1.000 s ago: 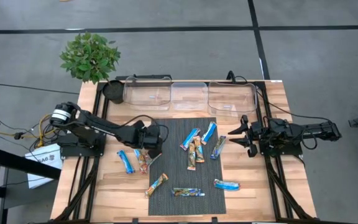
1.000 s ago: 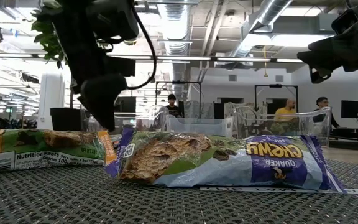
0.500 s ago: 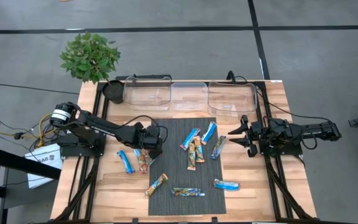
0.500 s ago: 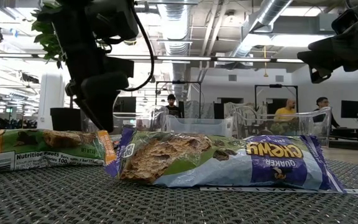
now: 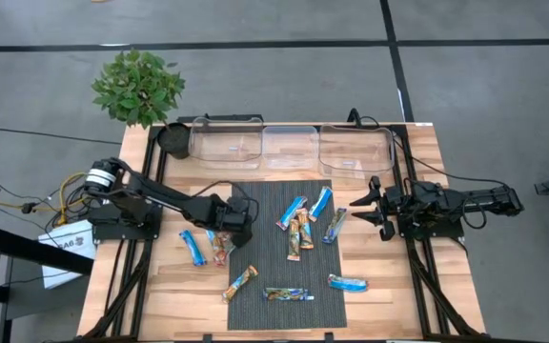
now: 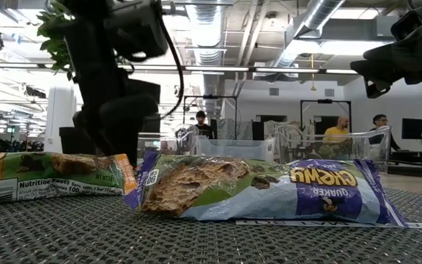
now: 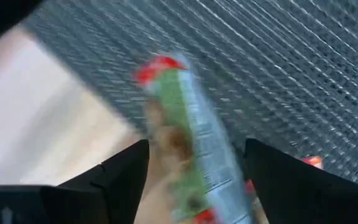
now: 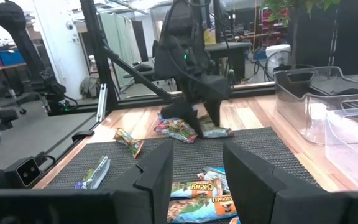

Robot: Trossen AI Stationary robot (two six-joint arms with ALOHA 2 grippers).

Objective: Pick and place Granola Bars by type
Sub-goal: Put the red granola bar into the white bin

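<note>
L gripper (image 5: 225, 232) is down at the mat's (image 5: 274, 286) left edge, about 9 o'clock from the mat centre, right over the tan-orange granola bar (image 5: 219, 247) lying half on the wood. In the left wrist view its fingers (image 7: 123, 171) stand apart with that bar (image 7: 191, 162) running up between them, green and red wrapper, not pinched yet as far as I can see. A blue bar (image 5: 192, 248) lies just beside it at its 9 o'clock

To do this step well, I'd say: drop straight down so both fingertips pass either side of the wrapper, keep the bar centred across its narrow width, and close only once the tips are at table level. The bar straddles the mat edge, so one tip may meet mesh and the other wood; a slow close should stop the glossy wrapper skidding out. Watch the blue neighbour, don't nudge it

Rest of the bars: a cluster (image 5: 305, 221) around the mat's 1 o'clock, others toward 6 and 7 o'clock near the front edge. Clear bins (image 5: 292, 148) wait at 12 o'clock along the table's far side, next to a potted plant (image 5: 138, 86)

R gripper (image 5: 368, 208) waits off the mat at 3 o'clock, fingers (image 8: 157, 174) parted, holding nothing
</note>
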